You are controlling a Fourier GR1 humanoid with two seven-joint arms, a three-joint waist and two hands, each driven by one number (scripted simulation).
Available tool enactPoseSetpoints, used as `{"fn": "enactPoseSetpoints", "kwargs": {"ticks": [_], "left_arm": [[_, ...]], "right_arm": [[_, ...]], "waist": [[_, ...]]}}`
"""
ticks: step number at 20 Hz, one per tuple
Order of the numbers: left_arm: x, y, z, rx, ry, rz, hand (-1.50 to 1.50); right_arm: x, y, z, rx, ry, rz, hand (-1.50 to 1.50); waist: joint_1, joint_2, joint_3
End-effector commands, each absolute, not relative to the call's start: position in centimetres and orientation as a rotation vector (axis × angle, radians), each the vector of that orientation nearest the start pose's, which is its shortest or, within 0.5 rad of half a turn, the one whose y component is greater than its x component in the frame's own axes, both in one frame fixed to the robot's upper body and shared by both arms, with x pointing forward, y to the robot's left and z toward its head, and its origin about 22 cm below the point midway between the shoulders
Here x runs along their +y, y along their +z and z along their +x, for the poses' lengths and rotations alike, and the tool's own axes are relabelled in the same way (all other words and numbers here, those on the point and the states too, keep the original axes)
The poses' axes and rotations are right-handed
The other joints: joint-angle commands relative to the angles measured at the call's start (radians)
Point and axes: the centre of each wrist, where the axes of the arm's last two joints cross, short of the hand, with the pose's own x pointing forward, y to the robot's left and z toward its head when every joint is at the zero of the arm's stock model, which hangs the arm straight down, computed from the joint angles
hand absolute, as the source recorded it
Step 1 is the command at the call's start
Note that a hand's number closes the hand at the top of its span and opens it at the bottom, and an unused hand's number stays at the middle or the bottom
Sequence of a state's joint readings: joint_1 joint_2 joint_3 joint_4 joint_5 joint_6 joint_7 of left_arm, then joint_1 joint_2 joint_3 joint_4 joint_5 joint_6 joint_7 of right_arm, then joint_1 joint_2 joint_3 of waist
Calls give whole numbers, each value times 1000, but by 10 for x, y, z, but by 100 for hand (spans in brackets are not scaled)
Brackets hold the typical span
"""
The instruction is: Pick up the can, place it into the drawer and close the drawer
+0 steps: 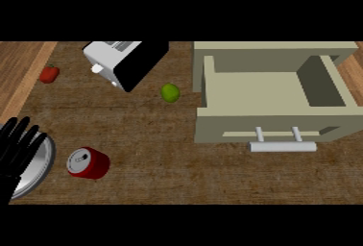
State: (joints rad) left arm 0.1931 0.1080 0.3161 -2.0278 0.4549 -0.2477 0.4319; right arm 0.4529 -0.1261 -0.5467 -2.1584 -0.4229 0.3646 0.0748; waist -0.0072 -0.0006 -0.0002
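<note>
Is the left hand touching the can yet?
Apart. The head view shows bare counter between the left hand and the red can.

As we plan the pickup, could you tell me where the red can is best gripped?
Probably round its side wall, coming from above: the can stands upright, silver top showing, with bare counter to its right. The plate sits close on its left.

Only one hand shows up in the head view, the left hand [16, 146], sitting way over at about 8 o'clock, right against the left edge. It's black, fingers straight and spread a bit, pointing up toward 12 to 1 o'clock. Looks like it's just resting there, open, not wrapped around anything. No grey forearm visible, and the right hand isn't anywhere in view.
</note>
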Motion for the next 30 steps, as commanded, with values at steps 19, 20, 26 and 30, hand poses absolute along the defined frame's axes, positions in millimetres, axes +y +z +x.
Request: {"fn": "enactPoseSetpoints", "kwargs": {"ticks": [19,20,26,30], "left_arm": [[342,-35,174,-1453,188,19,-150],[350,-41,174,-1469,189,33,-150],[370,-67,156,-1445,198,12,-150],[376,-74,166,-1432,199,15,-150]], "right_arm": [[-382,89,78,-1775,-105,-196,-150],[-382,84,72,-1771,-90,-194,-150],[-375,94,73,-1781,-91,-220,-150],[-390,103,72,-1796,-98,-199,-150]], "waist": [[3,0,0],[1,0,0],[4,0,0],[3,0,0]]}}
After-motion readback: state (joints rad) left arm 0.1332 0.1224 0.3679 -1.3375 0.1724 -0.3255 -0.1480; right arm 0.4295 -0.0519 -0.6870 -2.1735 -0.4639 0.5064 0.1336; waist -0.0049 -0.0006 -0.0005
